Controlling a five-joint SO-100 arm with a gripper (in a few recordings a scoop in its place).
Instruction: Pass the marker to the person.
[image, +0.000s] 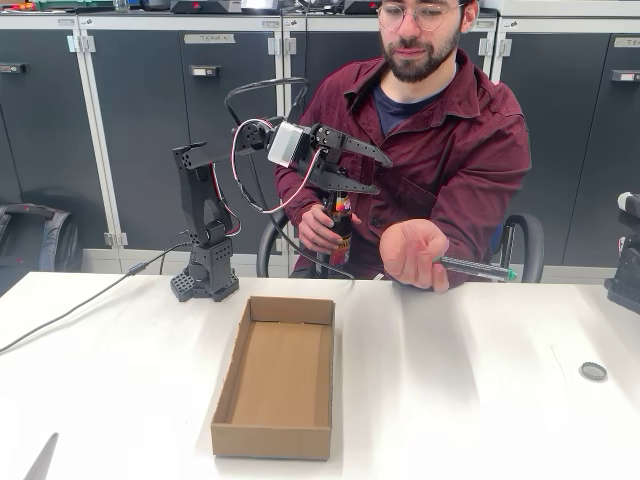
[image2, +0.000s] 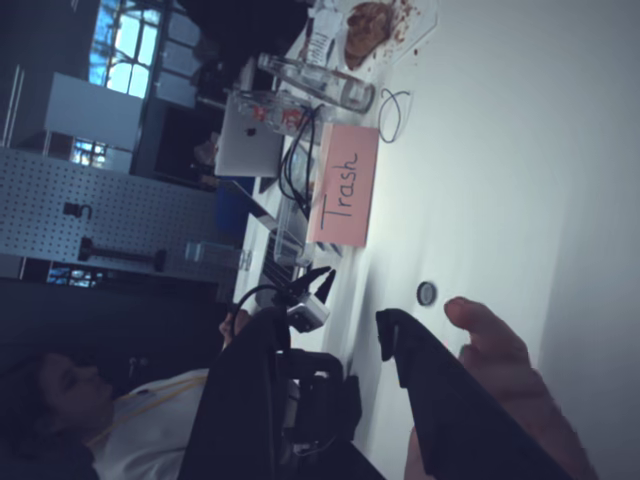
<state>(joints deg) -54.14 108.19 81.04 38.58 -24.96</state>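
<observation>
One marker (image: 478, 267) lies in the person's (image: 430, 130) hand (image: 413, 250) in the fixed view, on the right of the picture. The dark barrel sticks out sideways past the fingers, green end pointing right, just above the far edge of the table (image: 480, 400). The palm is turned up and toward the camera.

The person's other hand (image: 312, 228) grips a brown bottle (image: 342, 225) with a red label, upright, right under the gripper (image: 383, 175). The gripper's jaws are spread and hold nothing. They point toward the person's chest, near the bottle's top but apart from the marker.

In the wrist view the gripper (image2: 325, 325) shows two dark fingers (image2: 450, 420) with a clear gap between them, and a fingertip of the person's hand (image2: 500, 365) lies just beside one finger.

An open cardboard box (image: 275, 385) sits on the white table in front of the arm's base, and a small round disc (image: 593, 371) lies far to the right. A pink sign reading "Trash" (image2: 345, 200) stands on a table in the wrist view.
</observation>
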